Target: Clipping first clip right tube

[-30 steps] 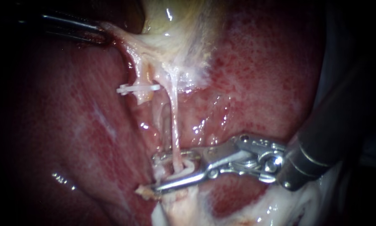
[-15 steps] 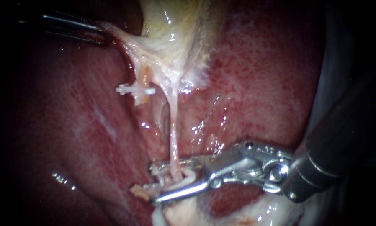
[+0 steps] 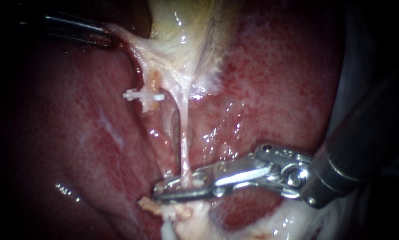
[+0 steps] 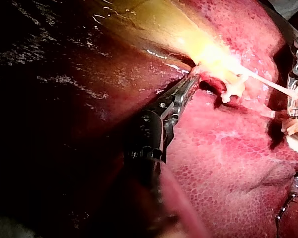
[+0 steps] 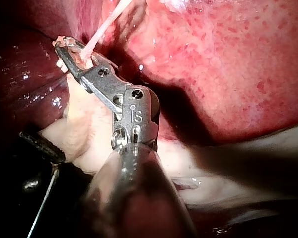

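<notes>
Steel, bright and wet: the right instrument (image 3: 164,190) comes in from the lower right. Its two jaws are squeezed together across the right tube (image 3: 183,138), one on each side of it, with only a sliver of gap along their length. The tube enters the jaws a little back from their tips. The right wrist view shows the same from behind the shaft: the thin pale tube runs into the slot between the jaws near their far end. Whether a clip lies inside the jaws cannot be made out. Just under the jaws sits a lump of pale fat (image 3: 186,215), touching them.

From the jaws the right tube stretches taut and straight up to the gallbladder (image 3: 186,26), a yellowish-white mass at the top of the endoscope view. Beside it, on the side of the left instrument (image 3: 107,34), is the left tube (image 3: 151,82). It is shorter and thicker, with a white clip (image 3: 144,94) lying crosswise on it, well apart from the right instrument.

The left instrument enters from the upper left. Its jaws are clamped on the pale edge of the gallbladder, which is drawn out to a point toward them. The left wrist view shows that grip too, jaws together on the tissue. Red, mottled liver (image 3: 275,89) lies all around and behind.
</notes>
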`<state>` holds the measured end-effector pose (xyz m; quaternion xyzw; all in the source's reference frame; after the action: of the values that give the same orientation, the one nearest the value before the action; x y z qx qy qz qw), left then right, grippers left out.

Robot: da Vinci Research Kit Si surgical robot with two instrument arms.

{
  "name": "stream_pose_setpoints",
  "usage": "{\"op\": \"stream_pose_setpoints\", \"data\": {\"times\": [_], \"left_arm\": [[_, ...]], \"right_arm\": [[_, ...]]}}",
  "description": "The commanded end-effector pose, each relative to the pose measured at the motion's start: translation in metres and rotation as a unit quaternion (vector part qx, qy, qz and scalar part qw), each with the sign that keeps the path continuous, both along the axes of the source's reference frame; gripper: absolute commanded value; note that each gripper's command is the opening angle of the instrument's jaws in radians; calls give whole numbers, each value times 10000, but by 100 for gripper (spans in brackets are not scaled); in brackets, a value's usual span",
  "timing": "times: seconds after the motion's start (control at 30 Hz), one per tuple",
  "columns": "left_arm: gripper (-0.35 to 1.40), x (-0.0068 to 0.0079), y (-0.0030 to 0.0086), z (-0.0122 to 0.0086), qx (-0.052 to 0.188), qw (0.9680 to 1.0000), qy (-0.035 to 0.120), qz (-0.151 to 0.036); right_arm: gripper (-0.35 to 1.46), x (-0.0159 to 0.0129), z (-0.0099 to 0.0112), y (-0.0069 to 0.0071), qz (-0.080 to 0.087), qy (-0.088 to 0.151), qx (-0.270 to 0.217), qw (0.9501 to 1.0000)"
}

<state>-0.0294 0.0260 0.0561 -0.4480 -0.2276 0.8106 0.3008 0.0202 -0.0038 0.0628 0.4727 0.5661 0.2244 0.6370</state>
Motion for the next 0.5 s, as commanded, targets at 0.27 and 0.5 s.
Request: {"op": "stream_pose_setpoints", "data": {"times": [0.27,0.5], "left_arm": [[-35,0,0,0,1,10000,0,0],[-35,0,0,0,1,10000,-1,1]], "right_arm": [[-35,4,2,3,-417,-103,123,9990],[-35,2,8,7,-403,-104,99,9991]]}}
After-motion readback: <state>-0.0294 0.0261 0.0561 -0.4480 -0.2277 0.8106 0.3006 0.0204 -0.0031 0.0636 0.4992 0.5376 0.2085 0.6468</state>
